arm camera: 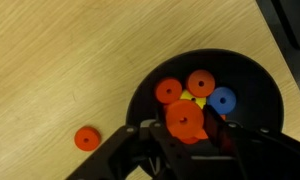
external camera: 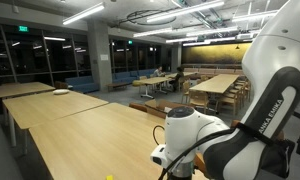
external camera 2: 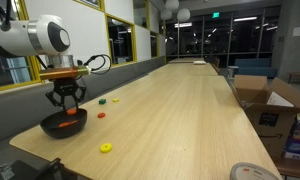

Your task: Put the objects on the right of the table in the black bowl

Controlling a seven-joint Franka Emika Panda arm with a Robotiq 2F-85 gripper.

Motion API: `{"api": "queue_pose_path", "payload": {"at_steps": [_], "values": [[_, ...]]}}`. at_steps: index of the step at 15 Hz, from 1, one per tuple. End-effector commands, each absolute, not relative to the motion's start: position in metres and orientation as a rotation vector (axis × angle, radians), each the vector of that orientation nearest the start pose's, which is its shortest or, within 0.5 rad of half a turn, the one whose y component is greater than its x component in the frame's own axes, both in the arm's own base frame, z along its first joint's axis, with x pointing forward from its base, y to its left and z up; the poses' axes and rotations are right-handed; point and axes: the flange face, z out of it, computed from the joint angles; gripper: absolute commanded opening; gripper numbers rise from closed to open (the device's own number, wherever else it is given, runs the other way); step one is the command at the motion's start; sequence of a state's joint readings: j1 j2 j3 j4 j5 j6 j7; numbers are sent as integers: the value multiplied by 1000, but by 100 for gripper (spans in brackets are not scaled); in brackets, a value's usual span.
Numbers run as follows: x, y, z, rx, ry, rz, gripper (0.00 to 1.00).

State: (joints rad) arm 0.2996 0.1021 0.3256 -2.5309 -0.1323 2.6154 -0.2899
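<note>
Orange disc [arm camera: 185, 120] clamped in jaws over black bowl [arm camera: 255, 80] — loose orange disc [arm camera: 86, 138] outside rim, open table [arm camera: 70, 50] around

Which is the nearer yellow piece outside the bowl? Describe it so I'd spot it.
On the long pale wooden table, find the round black bowl under the claw, which grips an orange disc. Beside the bowl, toward the table's short end, lies a small round yellow piece. It is the nearer of two yellow ones on bare wood; the small orange-red piece and the green piece lie farther along.
</note>
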Motion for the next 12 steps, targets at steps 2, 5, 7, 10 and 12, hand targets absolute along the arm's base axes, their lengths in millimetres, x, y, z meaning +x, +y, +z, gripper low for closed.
{"api": "queue_pose_path", "payload": {"at_steps": [2,5,7,10,12], "values": [[366,290,242,-2722,-1626,22,44],[369,288,242,-2723,-1614,19,70],[377,273,246,-2762,-1561,12,85],[390,239,256,-2845,-1407,-25,100],[400,208,265,-2928,-1248,-65,100]]}}
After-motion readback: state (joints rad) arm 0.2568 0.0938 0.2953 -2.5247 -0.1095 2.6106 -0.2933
